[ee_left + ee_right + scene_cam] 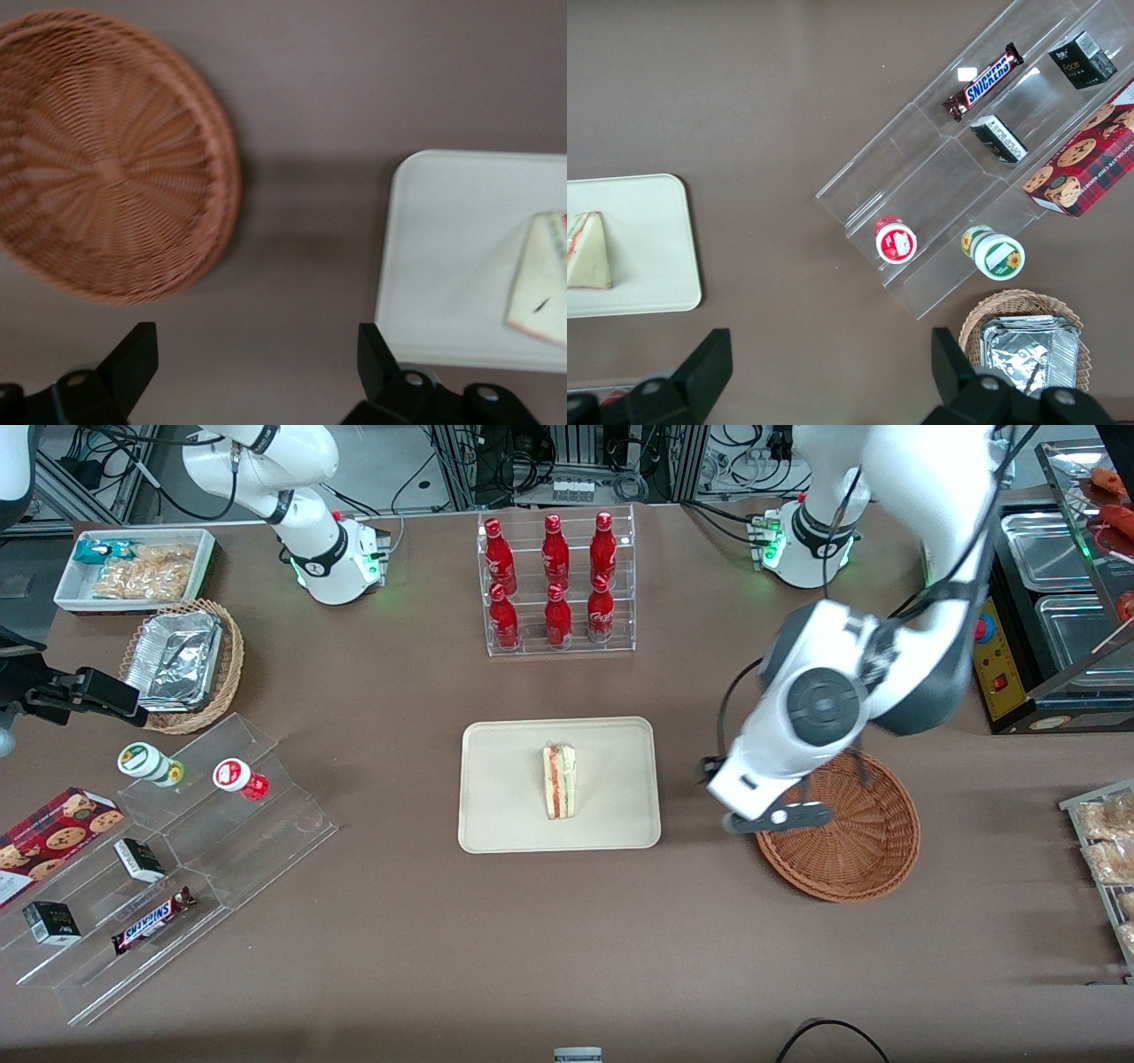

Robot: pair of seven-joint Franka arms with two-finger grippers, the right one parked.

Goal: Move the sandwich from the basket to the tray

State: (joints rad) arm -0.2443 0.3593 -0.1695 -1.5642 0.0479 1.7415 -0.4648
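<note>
Sandwich (560, 781) on its edge on tray (505, 815), well inside its rim, bare tray surface all round. Basket (855, 850) apart, toward working arm's end, table (532, 939) between. Gripper (257, 376) spread wide, holding nothing, hovering over that gap; fingers seen only by wrist camera

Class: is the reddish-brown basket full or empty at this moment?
Empty. The basket shows only bare weave inside; the sandwich stands on the tray. The gripper, open, hangs between basket and tray.
</note>
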